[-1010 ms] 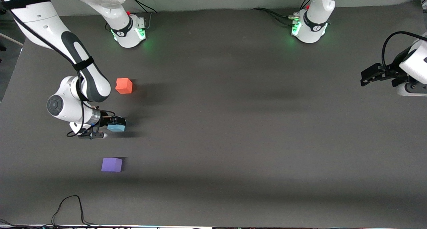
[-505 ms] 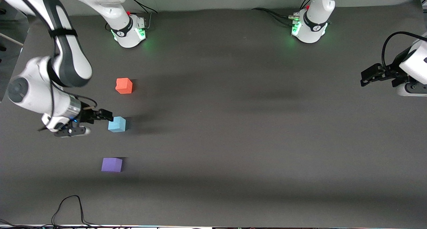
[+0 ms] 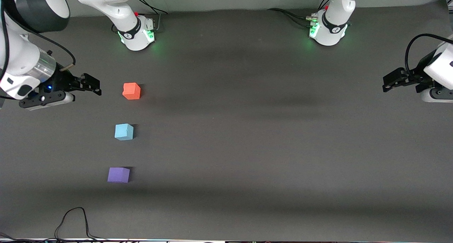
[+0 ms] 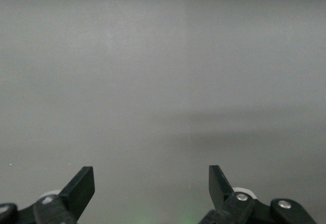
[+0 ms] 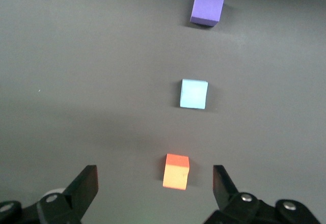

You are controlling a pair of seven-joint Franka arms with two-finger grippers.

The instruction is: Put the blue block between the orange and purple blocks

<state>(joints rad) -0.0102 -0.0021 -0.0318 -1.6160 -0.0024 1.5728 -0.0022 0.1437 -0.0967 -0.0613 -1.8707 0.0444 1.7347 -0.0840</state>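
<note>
The blue block [image 3: 124, 131] rests on the table between the orange block [image 3: 131, 91] and the purple block [image 3: 118, 174], the purple one nearest the front camera. All three also show in the right wrist view: orange [image 5: 176, 171], blue [image 5: 194, 93], purple [image 5: 207, 6]. My right gripper [image 3: 92, 85] is open and empty, up in the air beside the orange block at the right arm's end of the table. My left gripper [image 3: 388, 83] is open and empty at the left arm's end; its wrist view shows only bare table between its fingertips [image 4: 81, 186].
The dark grey table [image 3: 247, 129] carries only the three blocks. The two arm bases [image 3: 136, 32] [image 3: 327, 30] stand at the table's edge farthest from the front camera. A black cable [image 3: 72, 218] loops at the near edge.
My right gripper let go of the blue block, which stays on the table, and rose away toward the orange block's side. The left arm has not moved.
</note>
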